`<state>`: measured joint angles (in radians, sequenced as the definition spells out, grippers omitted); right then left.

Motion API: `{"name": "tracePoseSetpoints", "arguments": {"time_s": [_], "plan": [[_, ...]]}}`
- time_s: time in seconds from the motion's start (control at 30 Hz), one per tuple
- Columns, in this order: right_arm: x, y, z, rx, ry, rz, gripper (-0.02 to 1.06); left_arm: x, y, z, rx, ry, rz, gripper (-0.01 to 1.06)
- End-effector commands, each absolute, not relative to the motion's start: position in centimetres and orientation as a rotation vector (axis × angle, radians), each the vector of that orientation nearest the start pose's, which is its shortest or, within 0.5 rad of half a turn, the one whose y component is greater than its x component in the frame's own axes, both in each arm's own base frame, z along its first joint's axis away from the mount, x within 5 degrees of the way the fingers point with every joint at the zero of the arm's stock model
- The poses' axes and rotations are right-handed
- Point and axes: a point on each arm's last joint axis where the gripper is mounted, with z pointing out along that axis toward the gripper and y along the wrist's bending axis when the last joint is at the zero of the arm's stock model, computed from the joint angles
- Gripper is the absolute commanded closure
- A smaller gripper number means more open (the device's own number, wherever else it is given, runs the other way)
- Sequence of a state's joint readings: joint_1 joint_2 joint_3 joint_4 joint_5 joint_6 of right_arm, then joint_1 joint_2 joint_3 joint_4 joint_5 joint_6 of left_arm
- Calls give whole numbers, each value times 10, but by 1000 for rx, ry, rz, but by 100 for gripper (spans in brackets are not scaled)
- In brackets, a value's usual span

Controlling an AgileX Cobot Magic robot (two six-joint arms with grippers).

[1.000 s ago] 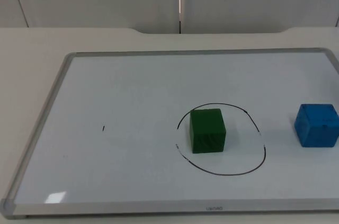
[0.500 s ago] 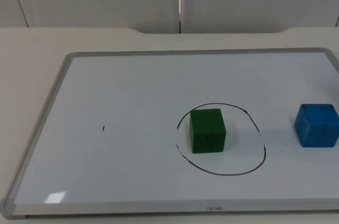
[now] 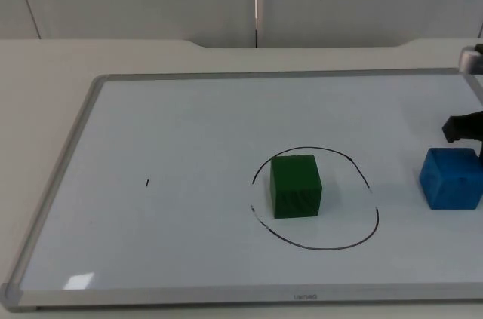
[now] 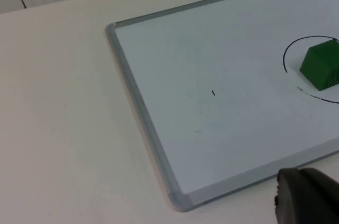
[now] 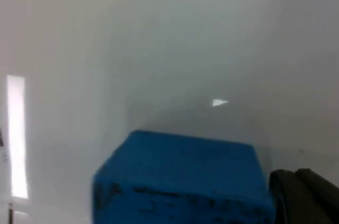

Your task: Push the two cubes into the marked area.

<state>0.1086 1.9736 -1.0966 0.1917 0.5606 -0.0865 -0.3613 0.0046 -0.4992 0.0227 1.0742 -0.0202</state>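
While the green cube (image 3: 296, 185) sits inside the marked ring (image 3: 315, 198), 1 of the 2 cubes is already home, so by my read this job is about half done. It stands toward the ring's left part, clear of the line, with bare board to its right for a partner.

And there's the partner: the blue cube (image 3: 451, 178) is outside, well to the right of the ring near the board's right edge. What's left, I'd judge, is a push leftward across the bare board to bring it over the line.

Right gripper (image 3: 462, 127) is at the picture's right edge, just behind the blue cube, looking close to contact though I can't say it touches. From its wrist camera the blue cube (image 5: 183, 179) looms right beside a dark fingertip. Jaws open or closed? Closed.

Left gripper (image 4: 306, 197) waits off the board's near left corner, over the surface (image 3: 45, 85); again, jaws closed.

Materials now. Both cubes look like solid blocks with softly rounded edges; the green one shows darker streaks on its front face, the blue one dark scuffs along an edge. The whiteboard (image 3: 189, 130) is smooth and glossy, catching a glint near its front left corner, framed in grey metal. The ring is a hand-drawn black line, wobbly, with small breaks. A tiny black tick (image 3: 147, 182) sits on the board's left half.
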Motion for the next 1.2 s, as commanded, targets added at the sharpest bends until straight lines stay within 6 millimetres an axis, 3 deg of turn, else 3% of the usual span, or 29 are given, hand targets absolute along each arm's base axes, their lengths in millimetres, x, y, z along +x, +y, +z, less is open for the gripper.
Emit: {"name": "tracePoseSetpoints", "arguments": {"time_s": [0.0,0.5,0.83,1.17], "plan": [[358,55,119,-109,2889,173,104,-4,3,274,344,2043,-210,105],[353,57,118,-85,2946,164,104,-4,3,274,344,2043,-210,105],[349,74,118,-141,2955,175,104,-4,3,274,344,2043,-210,105],[348,74,118,-103,2965,182,104,-4,3,274,344,2043,-210,105]]}}
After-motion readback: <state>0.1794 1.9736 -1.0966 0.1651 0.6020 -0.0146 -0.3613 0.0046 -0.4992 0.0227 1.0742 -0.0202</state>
